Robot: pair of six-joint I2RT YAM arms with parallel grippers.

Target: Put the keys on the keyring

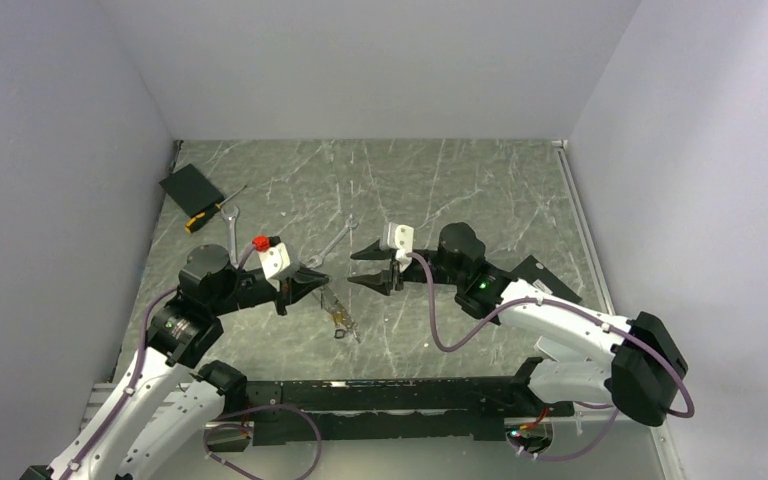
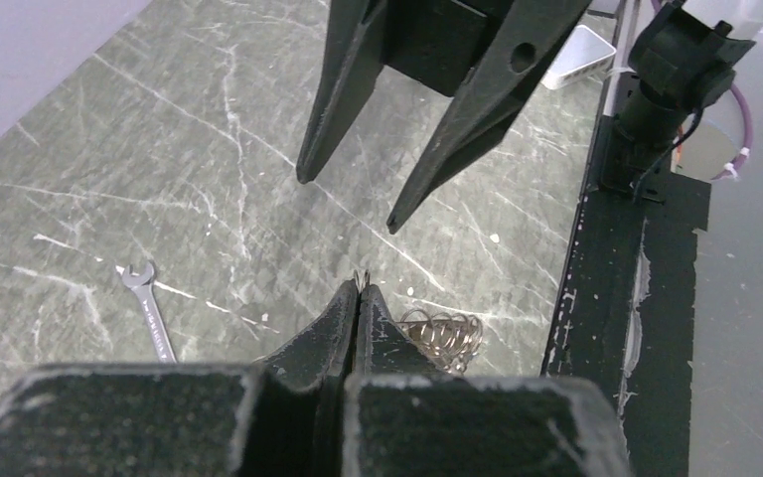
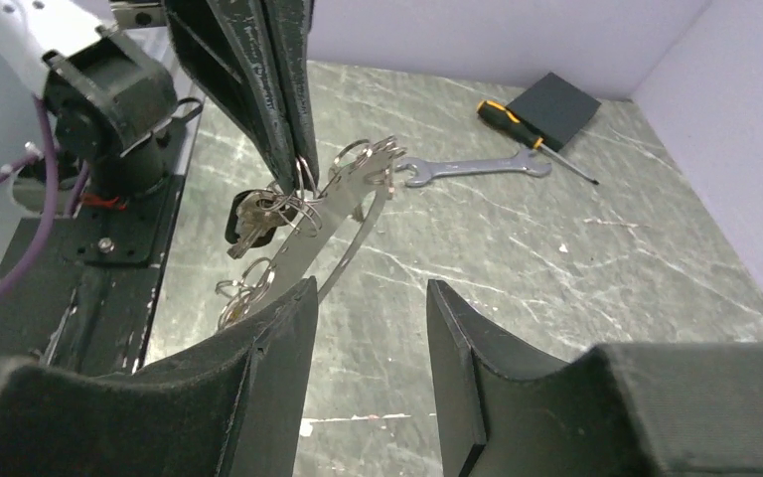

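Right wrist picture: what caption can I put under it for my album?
The left gripper pinches the keyring, keys dangling, facing the open right gripper.

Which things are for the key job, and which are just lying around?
For the job:
keyring
keys
left gripper, shut on the keyring
right gripper, open

Just lying about:
two spanners
screwdriver
black pad

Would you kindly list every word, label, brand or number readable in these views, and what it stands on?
None can be read. The spanner, the screwdriver and the black pad show no legible marking; any stamp on them is too small to tell.
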